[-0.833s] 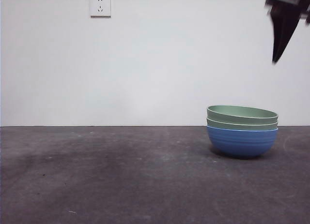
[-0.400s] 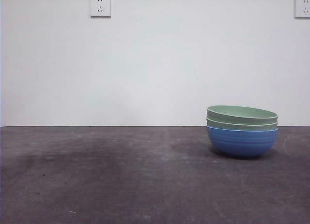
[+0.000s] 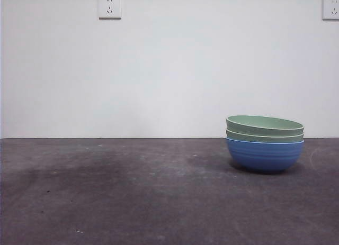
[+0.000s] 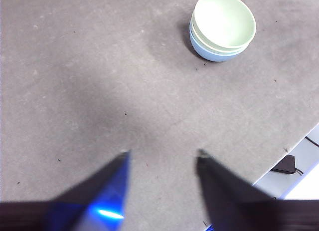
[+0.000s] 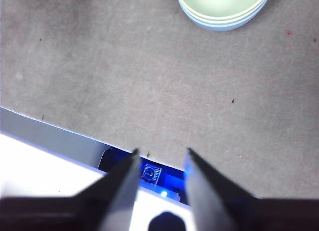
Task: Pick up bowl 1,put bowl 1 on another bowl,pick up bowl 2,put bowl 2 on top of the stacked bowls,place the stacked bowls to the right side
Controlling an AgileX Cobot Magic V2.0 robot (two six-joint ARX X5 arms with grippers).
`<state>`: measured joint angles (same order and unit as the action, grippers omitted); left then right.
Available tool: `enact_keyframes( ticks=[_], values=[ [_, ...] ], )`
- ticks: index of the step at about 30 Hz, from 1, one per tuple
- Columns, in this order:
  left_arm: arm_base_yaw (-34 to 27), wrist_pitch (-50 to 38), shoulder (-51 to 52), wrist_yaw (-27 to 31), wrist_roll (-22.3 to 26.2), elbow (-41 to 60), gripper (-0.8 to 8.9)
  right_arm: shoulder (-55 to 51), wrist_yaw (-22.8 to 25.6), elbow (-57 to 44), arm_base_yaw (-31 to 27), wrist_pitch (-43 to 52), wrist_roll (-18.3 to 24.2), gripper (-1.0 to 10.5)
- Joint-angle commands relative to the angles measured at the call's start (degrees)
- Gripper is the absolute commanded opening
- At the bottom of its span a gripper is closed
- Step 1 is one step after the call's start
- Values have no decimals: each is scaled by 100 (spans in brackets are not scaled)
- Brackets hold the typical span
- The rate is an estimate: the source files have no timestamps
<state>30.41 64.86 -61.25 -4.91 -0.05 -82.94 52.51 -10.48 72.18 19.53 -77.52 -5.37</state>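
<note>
The tabletop (image 3: 132,192) is dark, matte and scuffed, so likely grippy, under a white wall (image 3: 169,70) with sockets (image 3: 109,7). The stack (image 3: 265,143) sits toward its right edge, two green bowls nested in the blue bowl (image 3: 264,155): probably light, stiff, smooth plastic (take the rim). Left gripper (image 4: 162,153) hangs half open and empty, right gripper (image 5: 160,151) narrower, both well clear.
</note>
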Motion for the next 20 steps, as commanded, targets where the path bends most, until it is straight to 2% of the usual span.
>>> enact_keyframes(
  ticks=[1, 20],
  values=[
    [-13, -2, 0, -9, 76, -4, -8, -2, -4, -26, 15, -70, 74, -4],
    [-13, -13, 0, 24, 70, -4, -3, -2, 15, -26, 9, -63, -11, 1]
  ],
)
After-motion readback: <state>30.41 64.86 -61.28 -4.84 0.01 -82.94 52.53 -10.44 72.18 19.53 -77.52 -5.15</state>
